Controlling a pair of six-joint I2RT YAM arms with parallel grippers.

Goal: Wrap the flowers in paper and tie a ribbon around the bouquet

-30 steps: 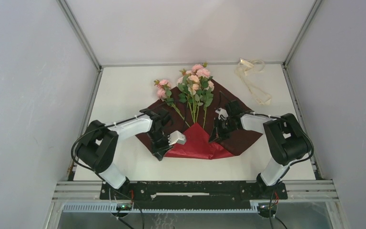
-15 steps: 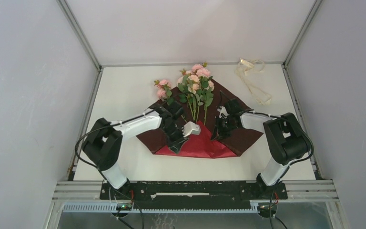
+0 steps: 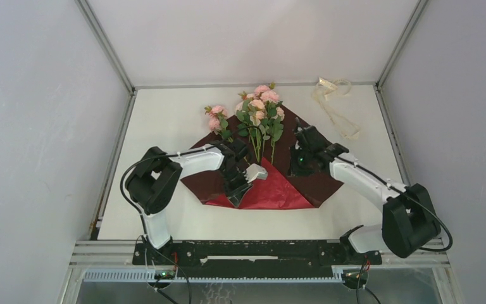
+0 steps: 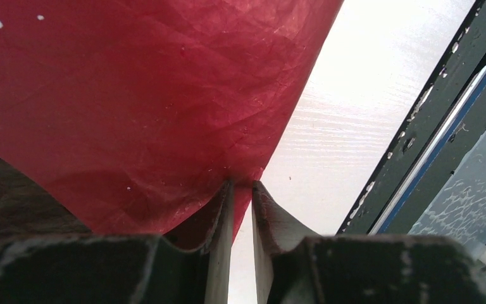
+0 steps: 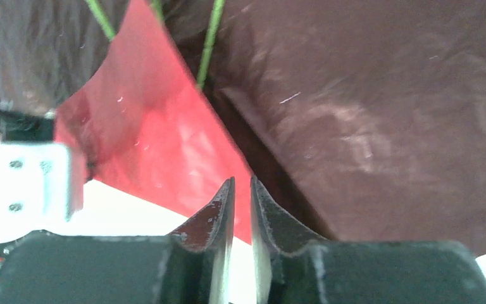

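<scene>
The wrapping looks to be only at its beginning. The paper (image 3: 319,180) lies spread on the bench (image 3: 164,126) with the flowers (image 3: 259,117) on top, blooms toward the far side. Its near corner is folded up over the stalk ends, so the brighter red underside shows. The left pincer (image 4: 242,185) is down at the near edge of this flap, its fingers slightly apart, and the flap lies flat. The right pincer (image 5: 242,182) hovers just over the right part of the sheet, near the fold, its fingers a little apart with nothing between them. The side parts are not yet brought over, so I judge no cone is made — and the ribbon (image 3: 335,107) lies untouched at the far right, well apart from the paper.
</scene>
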